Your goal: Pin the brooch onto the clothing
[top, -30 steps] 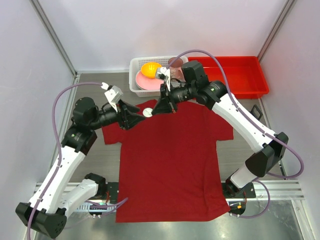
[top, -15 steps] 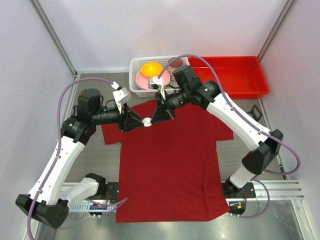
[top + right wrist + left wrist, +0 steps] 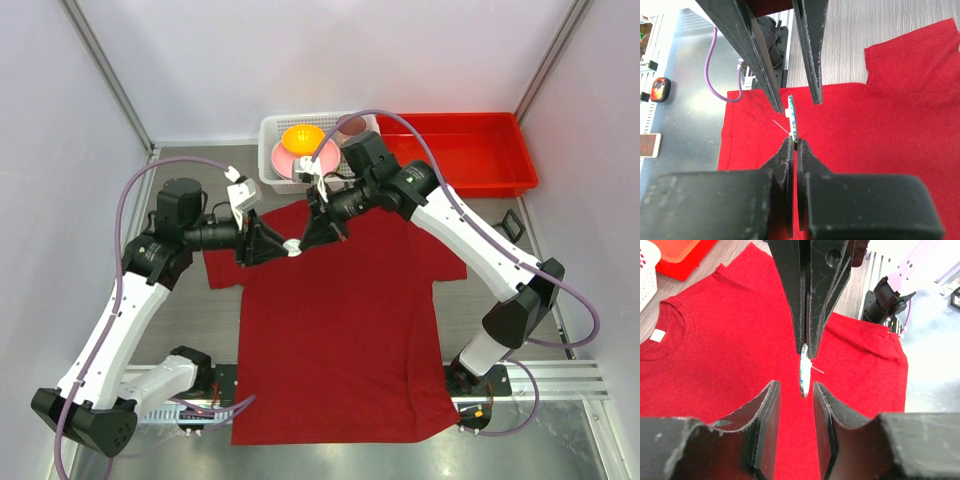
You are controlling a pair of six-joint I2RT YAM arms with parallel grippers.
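Observation:
The brooch (image 3: 793, 120), a small pale disc with a thin pin sticking out, hangs edge-on above the clothing (image 3: 340, 320), a dark red T-shirt spread flat on the table. My right gripper (image 3: 794, 142) is shut on the disc's lower rim. My left gripper (image 3: 796, 386) faces it tip to tip and stands open. Its two fingers flank the free edge of the brooch (image 3: 804, 371) with a narrow gap on each side. In the top view the brooch (image 3: 291, 247) sits between both grippers, over the shirt's upper left chest.
A white basket (image 3: 270, 150) with a pink plate and an orange bowl stands behind the shirt's collar. A red tray (image 3: 500, 150) lies to its right. The shirt's white neck label (image 3: 657, 335) shows inside the collar.
Both grippers have carried the brooch a little nearer, away from the collar. The left gripper's jaws have narrowed around the brooch's free edge.

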